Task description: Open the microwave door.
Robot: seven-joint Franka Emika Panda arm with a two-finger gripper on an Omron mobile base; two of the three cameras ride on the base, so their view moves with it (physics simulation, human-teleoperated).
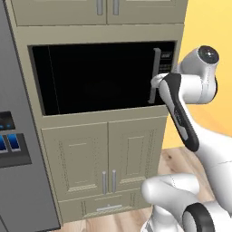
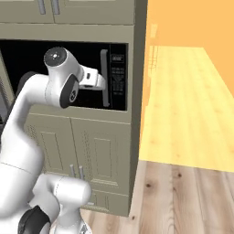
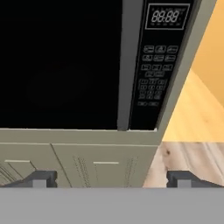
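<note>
Microwave door [image 1: 97, 79]: glossy black panel, flush in the beige cabinet wall, shut, above a pair of panelled cabinet doors [image 1: 106, 156] and below the upper cabinet doors [image 1: 106, 9]. Spans nearly the full width of the microwave [image 2: 114, 75], from the cabinet's left edge to the handle. Long vertical grey bar handle [image 1: 155, 74] along the door's right edge, just left of the narrow button panel [image 3: 157, 65]; digital display [image 3: 164, 16] at the panel's top, rows of keys beneath.

Gripper [image 3: 111, 178] close in front of the handle's lower part, at the microwave's right side. Fingers [image 3: 41, 178] spread wide, one tip at each lower corner of the hand view, nothing between them; no contact with the handle visible. From the hand camera, handle bottom end and lower right corner of the door straight ahead, cabinet ledge just beneath.

Grey fridge [image 1: 18, 149] with blue dispenser against the cabinet's left edge. Wooden floor [image 2: 183, 137] and orange wall [image 2: 196, 23] to the cabinet's right.
</note>
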